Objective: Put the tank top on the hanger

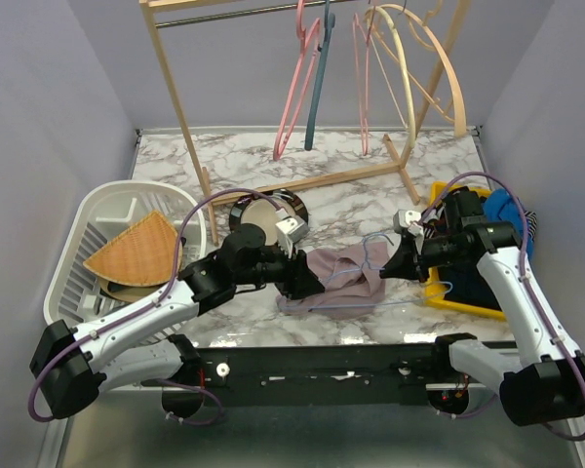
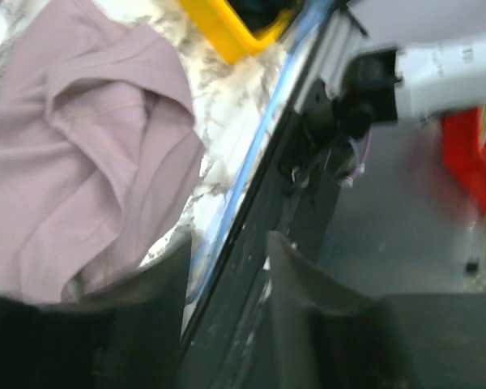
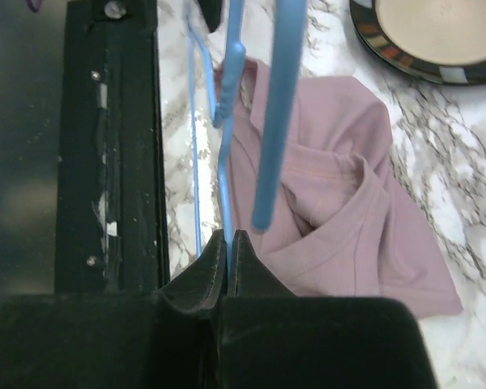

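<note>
1. Right gripper (image 3: pixel 228 239): jaws closed on the hanger (image 3: pixel 227 154) wire, probably steadying it for threading.
2. Left gripper (image 2: pixel 227 243): jaws parted, clamping nothing, high above the tank top (image 2: pixel 89 162).
3. Tank top: crumpled on the table (image 1: pixel 351 195) between both grippers, hanger held in the air above it, not yet on it.
4. White basket (image 1: pixel 68 273), left: holds a woven wedge (image 1: pixel 136 255).
5. Yellow tray (image 1: pixel 463 307), right: holds navy and blue clothes (image 1: pixel 512 214).
</note>
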Tool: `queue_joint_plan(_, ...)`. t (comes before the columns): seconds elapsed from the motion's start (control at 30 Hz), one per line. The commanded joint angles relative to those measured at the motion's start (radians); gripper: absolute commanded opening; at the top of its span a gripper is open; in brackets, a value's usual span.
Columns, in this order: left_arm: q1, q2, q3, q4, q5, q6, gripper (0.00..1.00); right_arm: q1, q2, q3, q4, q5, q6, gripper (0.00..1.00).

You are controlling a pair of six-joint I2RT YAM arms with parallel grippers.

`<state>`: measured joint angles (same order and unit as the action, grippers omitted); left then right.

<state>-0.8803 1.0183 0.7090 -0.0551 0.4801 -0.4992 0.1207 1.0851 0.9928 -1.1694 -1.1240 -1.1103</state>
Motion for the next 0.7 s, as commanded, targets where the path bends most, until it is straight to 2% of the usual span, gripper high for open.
queue_joint_plan(0.0, 0.006, -0.012, 0.027, -0.128, -0.280, 0.011, 0.71, 0.002, -0.109, -0.017, 0.040, 0.171, 0.119, 0.01)
queue_joint_plan(0.1, 0.004, -0.001, 0.058, -0.272, -0.428, 0.008, 0.81, 0.000, -0.175, -0.017, 0.069, 0.285, 0.184, 0.01)
queue_joint_plan(0.17, 0.004, 0.009, 0.066, -0.325, -0.474, 0.005, 0.84, -0.001, -0.235, -0.022, 0.106, 0.364, 0.230, 0.01)
queue_joint_plan(0.33, -0.011, 0.055, 0.072, -0.385, -0.512, -0.022, 0.95, -0.003, -0.306, -0.040, 0.140, 0.435, 0.271, 0.01)
queue_joint_plan(0.47, -0.046, 0.127, 0.099, -0.408, -0.584, -0.044, 0.94, -0.001, -0.306, -0.054, 0.126, 0.455, 0.273, 0.01)
queue_joint_plan(0.67, -0.101, 0.256, 0.164, -0.436, -0.656, -0.056, 0.80, -0.001, -0.300, -0.065, 0.108, 0.403, 0.260, 0.01)
